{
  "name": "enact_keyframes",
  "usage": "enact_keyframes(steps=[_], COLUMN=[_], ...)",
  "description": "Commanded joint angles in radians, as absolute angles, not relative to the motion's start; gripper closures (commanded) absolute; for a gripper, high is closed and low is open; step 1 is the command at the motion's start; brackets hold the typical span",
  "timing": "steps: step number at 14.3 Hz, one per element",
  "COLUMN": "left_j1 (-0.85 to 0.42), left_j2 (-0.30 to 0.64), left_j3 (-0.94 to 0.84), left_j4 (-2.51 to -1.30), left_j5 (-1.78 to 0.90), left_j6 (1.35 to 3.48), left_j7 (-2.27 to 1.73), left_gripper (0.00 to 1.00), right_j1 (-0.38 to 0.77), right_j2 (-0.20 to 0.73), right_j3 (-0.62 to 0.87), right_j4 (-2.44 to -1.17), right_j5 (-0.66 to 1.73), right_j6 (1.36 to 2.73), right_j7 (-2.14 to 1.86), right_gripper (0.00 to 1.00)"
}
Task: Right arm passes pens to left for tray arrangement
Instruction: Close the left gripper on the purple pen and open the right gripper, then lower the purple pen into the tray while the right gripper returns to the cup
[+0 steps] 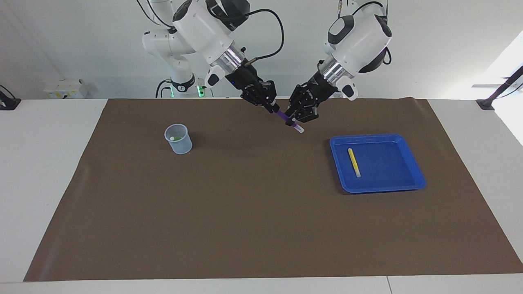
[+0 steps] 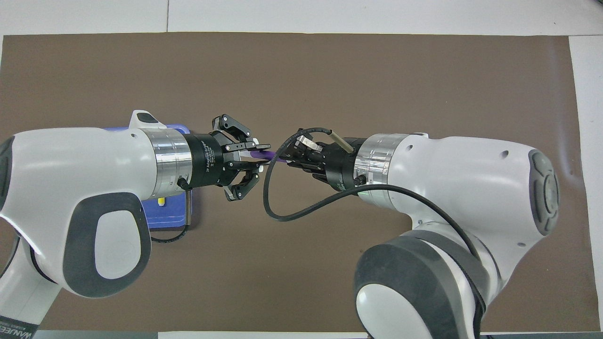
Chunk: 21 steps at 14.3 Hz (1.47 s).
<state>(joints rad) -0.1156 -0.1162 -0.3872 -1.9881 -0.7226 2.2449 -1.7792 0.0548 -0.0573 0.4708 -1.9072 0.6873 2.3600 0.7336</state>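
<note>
Midair over the mat, I saw the purple pen [image 1: 287,120] slanting between both grippers: right gripper [image 1: 273,108] clamped its upper end, left gripper [image 1: 295,119] closing around its lower part.

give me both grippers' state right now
Right gripper: shut on the purple pen, up over the mat.
Left gripper: fingers around the same purple pen; they are still closing and have not clamped it yet.

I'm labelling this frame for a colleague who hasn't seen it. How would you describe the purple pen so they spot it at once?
Start at the brown mat, then look above its middle, where the left gripper and the right gripper meet in the air. The purple pen slants between them, the right one shut on it and the left one still closing, whitish end lowest. The yellow pen lies in the blue tray instead.
</note>
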Motion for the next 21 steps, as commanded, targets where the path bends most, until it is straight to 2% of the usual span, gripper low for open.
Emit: enact_keyframes(steps=[1,4,5,6,7,8,9,11,16,18,21], left_j1=[-0.123,-0.12,-0.118,-0.115,-0.114,-0.112,-0.112,-0.11,-0.069,-0.017,0.089], left_j2=[-0.147,-0.144,-0.144,-0.143,-0.143,-0.143,-0.143,-0.141,-0.143,-0.143,-0.143], left_j3=[-0.377,-0.376,-0.376,-0.377,-0.376,-0.376,-0.376,-0.376,-0.374,-0.373,-0.371], left_j4=[-2.023,-2.02,-2.019,-2.016,-2.016,-2.016,-2.014,-2.014,-2.019,-2.02,-2.019], left_j5=[-0.744,-0.744,-0.745,-0.746,-0.744,-0.744,-0.745,-0.744,-0.744,-0.741,-0.715], left_j6=[2.289,2.298,2.298,2.298,2.298,2.298,2.298,2.299,2.287,2.243,2.101], left_j7=[-1.75,-1.746,-1.746,-1.744,-1.744,-1.744,-1.744,-1.744,-1.633,-1.501,-1.192], left_gripper=[1.0,1.0,1.0,1.0,1.0,1.0,1.0,1.0,1.0,1.0,1.0], right_j1=[0.048,0.046,0.045,0.038,0.035,0.035,0.029,-0.015,-0.126,-0.139,-0.25], right_j2=[-0.081,-0.081,-0.081,-0.08,-0.08,-0.081,-0.086,-0.101,-0.118,-0.127,-0.137], right_j3=[0.477,0.477,0.477,0.477,0.474,0.471,0.468,0.466,0.466,0.466,0.465], right_j4=[-1.931,-1.931,-1.931,-1.931,-1.93,-1.93,-1.93,-1.928,-1.916,-1.924,-1.965], right_j5=[0.71,0.71,0.71,0.71,0.709,0.707,0.695,0.672,0.404,0.214,0.153], right_j6=[2.355,2.355,2.355,2.353,2.335,2.312,2.265,2.148,1.872,1.824,1.776], right_j7=[0.721,0.721,0.719,0.719,0.721,0.729,0.73,0.729,0.551,0.508,0.421], right_gripper=[0.93,0.93,0.89,0.64,0.43,0.04,0.0,0.0,0.0,0.0,0.0])
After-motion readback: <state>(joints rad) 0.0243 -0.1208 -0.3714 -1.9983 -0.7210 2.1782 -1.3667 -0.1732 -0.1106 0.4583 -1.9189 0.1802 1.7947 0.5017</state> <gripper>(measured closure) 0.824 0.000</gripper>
